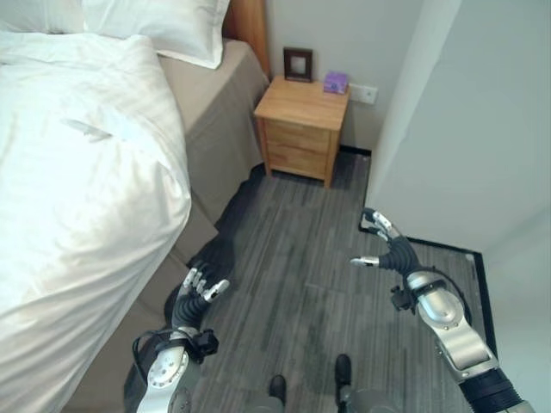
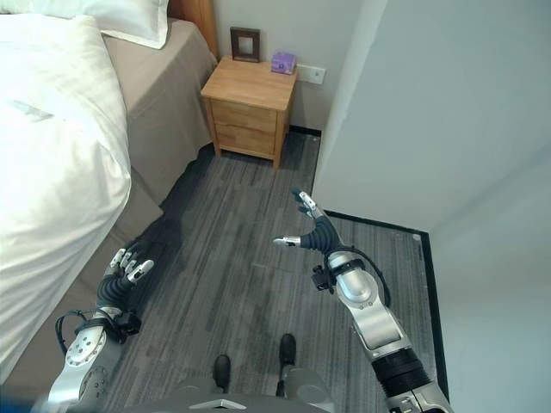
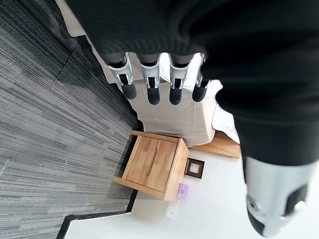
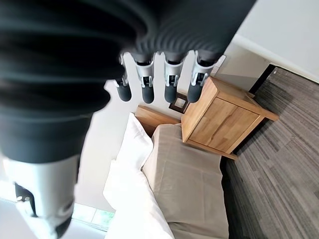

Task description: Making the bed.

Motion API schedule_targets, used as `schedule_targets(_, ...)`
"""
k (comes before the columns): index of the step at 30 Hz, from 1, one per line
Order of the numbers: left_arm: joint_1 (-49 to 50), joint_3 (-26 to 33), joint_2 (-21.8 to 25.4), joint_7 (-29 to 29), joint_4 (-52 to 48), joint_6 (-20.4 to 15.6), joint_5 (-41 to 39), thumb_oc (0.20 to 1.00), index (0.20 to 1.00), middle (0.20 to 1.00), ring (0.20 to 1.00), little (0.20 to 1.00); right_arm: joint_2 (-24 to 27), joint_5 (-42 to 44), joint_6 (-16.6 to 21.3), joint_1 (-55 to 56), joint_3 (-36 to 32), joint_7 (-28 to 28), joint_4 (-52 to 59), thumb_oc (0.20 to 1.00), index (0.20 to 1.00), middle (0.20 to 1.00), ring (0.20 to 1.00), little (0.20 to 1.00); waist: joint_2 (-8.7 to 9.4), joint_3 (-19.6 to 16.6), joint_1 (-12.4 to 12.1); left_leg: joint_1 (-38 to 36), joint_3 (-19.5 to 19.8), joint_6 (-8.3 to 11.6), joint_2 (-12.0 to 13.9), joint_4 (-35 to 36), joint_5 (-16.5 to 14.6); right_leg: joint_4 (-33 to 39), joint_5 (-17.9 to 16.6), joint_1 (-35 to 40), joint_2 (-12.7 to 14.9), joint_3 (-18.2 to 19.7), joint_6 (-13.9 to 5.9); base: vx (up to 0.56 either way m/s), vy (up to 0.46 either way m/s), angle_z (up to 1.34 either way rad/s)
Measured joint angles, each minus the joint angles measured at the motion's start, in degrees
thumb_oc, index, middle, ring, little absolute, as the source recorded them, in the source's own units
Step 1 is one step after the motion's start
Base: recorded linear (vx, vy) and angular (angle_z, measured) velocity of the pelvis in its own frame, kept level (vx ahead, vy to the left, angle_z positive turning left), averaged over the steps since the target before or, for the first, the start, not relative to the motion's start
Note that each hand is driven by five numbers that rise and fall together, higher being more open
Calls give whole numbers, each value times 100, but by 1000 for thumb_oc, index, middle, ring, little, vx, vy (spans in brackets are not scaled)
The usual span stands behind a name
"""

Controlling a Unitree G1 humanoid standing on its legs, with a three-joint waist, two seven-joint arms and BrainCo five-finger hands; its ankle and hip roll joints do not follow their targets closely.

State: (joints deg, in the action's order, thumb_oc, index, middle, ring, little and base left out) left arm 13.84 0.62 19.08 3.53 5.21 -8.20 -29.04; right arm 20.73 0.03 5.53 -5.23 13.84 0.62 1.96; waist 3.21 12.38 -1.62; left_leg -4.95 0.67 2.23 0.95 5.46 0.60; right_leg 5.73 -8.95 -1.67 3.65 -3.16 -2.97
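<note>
A bed fills the left side, with a white duvet (image 1: 86,172) bunched over its near part and hanging over the edge. Beige sheet (image 1: 215,112) lies bare along the side toward the headboard. White pillows (image 1: 164,26) rest at the head. My left hand (image 1: 200,292) hovers low beside the bed's edge, fingers straight, holding nothing. Over the floor to the right, my right hand (image 1: 387,245) is raised with fingers spread and empty. Each wrist view shows relaxed fingers (image 3: 149,79), (image 4: 169,79) with nothing between them.
A wooden nightstand (image 1: 301,125) stands by the wall past the bed, carrying a dark picture frame (image 1: 298,64) and a purple box (image 1: 335,82). A white wall (image 1: 465,129) juts in on the right. Grey plank floor (image 1: 301,258) lies between bed and wall.
</note>
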Motion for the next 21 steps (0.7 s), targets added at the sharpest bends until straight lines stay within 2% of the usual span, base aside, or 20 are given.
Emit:
schedule_targets(1, -135, -101, -91, 94, 434, -99, 183, 1000, 1000, 1000, 1000, 1000, -82, 319, 140, 27, -41, -99, -469, 1000, 1000, 1000, 1000, 1000, -32, -44, 59, 69, 19, 72, 33, -124, 13, 5, 44, -2, 33, -55, 18, 43, -6, 24)
schedule_targets(3, -768, -218, -221, 298, 1921, -43, 391, 1000, 1000, 1000, 1000, 1000, -454, 761, 70, -93, -412, -311, -1880, 1000, 1000, 1000, 1000, 1000, -30, -244, 99, 225, -25, 181, 33, -409, -91, 5, 119, 43, 133, -150, 58, -246, -223, 53)
schedule_targets(4, -1193, -364, -555, 560, 2942, 254, 507, 1000, 1000, 1000, 1000, 1000, -538, 994, -377, -60, -679, -575, -3068, 1000, 1000, 1000, 1000, 1000, -107, -308, 163, 515, -158, 102, 2, -839, -134, -160, 207, 11, 120, -419, -11, -269, -232, 83)
schedule_targets(5, -1175, -606, -611, 639, 2794, 352, 530, 1000, 1000, 1000, 1000, 1000, -501, 998, -484, 284, -826, -646, -3106, 1000, 1000, 1000, 1000, 1000, -91, -313, 237, 756, -283, 107, -53, -1015, -129, -203, 278, -59, 203, -538, -32, -33, -20, 91)
schedule_targets(6, -1077, -818, -615, 632, 2494, 392, 592, 1000, 1000, 1000, 1000, 1000, -449, 993, -522, 482, -849, -709, -3146, 1000, 1000, 1000, 1000, 1000, -133, -308, 285, 803, -649, -16, -7, -897, -151, -194, 271, -124, 261, -639, -11, 56, 12, 47)
schedule_targets(7, -938, -967, -596, 622, 2164, 397, 794, 1000, 1000, 1000, 1000, 1000, -437, 941, -625, 545, -849, -768, -3243, 1000, 1000, 1000, 1000, 1000, -136, -306, 288, 680, -891, -198, 16, -588, -62, -173, 224, -185, 268, -579, -23, 40, 5, -1)
schedule_targets(9, -809, -1034, -567, 623, 1886, 375, 1057, 1000, 1000, 1000, 1000, 1000, -400, 848, -621, 638, -897, -830, -3175, 1000, 1000, 1000, 1000, 1000, -230, -321, 363, 423, -1082, -216, 15, -162, 83, -128, 200, -122, 291, -506, -56, 40, 10, -34)
schedule_targets(10, -945, -1015, -420, 703, 1566, 467, 1331, 1000, 1000, 1000, 1000, 1000, -370, 712, -606, 632, -926, -933, -3184, 1000, 1000, 1000, 1000, 1000, -264, -347, 352, 345, -1108, -255, -107, -172, 63, -204, 316, -135, 383, -682, -213, 68, 18, -31)
schedule_targets(11, -986, -970, -303, 733, 1260, 484, 1481, 1000, 1000, 1000, 1000, 1000, -359, 655, -605, 595, -946, -952, -3148, 1000, 1000, 1000, 1000, 1000, -299, -350, 333, 341, -976, -291, -88, -110, 39, -454, 406, -265, 454, -802, -369, 38, 6, -28)
schedule_targets(12, -1022, -866, -216, 772, 900, 462, 1674, 1000, 1000, 1000, 1000, 1000, -317, 574, -611, 613, -947, -961, -2980, 1000, 1000, 1000, 1000, 1000, -330, -325, 334, 295, -899, -346, -104, -5, 12, -943, 503, -487, 624, -997, -826, 49, 1, 21)
schedule_targets(13, -1170, -677, -201, 932, 459, 312, 1952, 1000, 1000, 1000, 1000, 1000, -137, 411, -588, 715, -935, -964, -2588, 1000, 1000, 1000, 1000, 1000, -501, -229, 426, 242, -883, -462, 17, 14, 82, -1979, 510, -933, 773, -1100, -1076, 31, -7, 56)
schedule_targets(14, -1256, -612, -184, 1006, 347, 218, 2101, 1000, 1000, 1000, 1000, 1000, -76, 344, -582, 724, -944, -972, -2497, 1000, 1000, 1000, 1000, 1000, -551, -245, 469, 220, -905, -515, 61, 3, 124, -2364, 540, -1087, 898, -1078, -1097, 264, -92, 73)
schedule_targets(15, -1264, -553, -156, 1058, 302, 102, 2149, 1000, 1000, 1000, 1000, 1000, -44, 265, -501, 686, -942, -976, -2482, 1000, 1000, 1000, 1000, 1000, -537, -267, 437, 187, -997, -544, 72, -15, 180, -2847, 635, -1216, 1088, -1018, -1014, 340, -149, 47)
schedule_targets(16, -1226, -448, -79, 1154, 174, 139, 2148, 1000, 1000, 1000, 1000, 1000, -22, 212, -506, 676, -928, -992, -2299, 1000, 1000, 1000, 1000, 1000, -504, -305, 359, 220, -943, -405, 51, -95, 82, -3032, 724, -1365, 1323, -955, -1005, 459, -230, 28)
schedule_targets(17, -1228, -416, 46, 1240, -101, 134, 2151, 1000, 1000, 1000, 1000, 1000, 106, 160, -495, 687, -948, -1006, -1770, 1000, 1000, 1000, 1000, 1000, -432, -300, 324, 378, -923, -380, 39, -206, 53, -2791, 805, -1447, 1479, -1060, -970, 356, -225, 22)
schedule_targets(18, -1233, -361, 111, 1292, -364, 123, 2150, 1000, 1000, 1000, 1000, 1000, 201, 88, -450, 644, -988, -1022, -1330, 1000, 1000, 1000, 1000, 1000, -466, -253, 291, 508, -864, -365, 71, -265, 45, -2265, 869, -1392, 1559, -1201, -869, 263, -166, 26)
schedule_targets(20, -1250, -138, 131, 1405, -539, -42, 2146, 1000, 1000, 1000, 1000, 1000, 260, 7, -136, 304, -1012, -1030, -933, 1000, 1000, 1000, 1000, 1000, -454, -188, 325, 600, -607, -242, 192, -268, 93, -814, 761, -1081, 1411, -1154, -857, 146, -87, 27)
schedule_targets(21, -1258, -96, 140, 1414, -479, -54, 2145, 1000, 1000, 1000, 1000, 1000, 221, 0, -81, 216, -1029, -1033, -954, 1000, 1000, 1000, 1000, 1000, -421, -194, 348, 552, -536, -204, 224, -248, 122, -364, 682, -848, 1350, -1208, -837, 458, -256, 39)
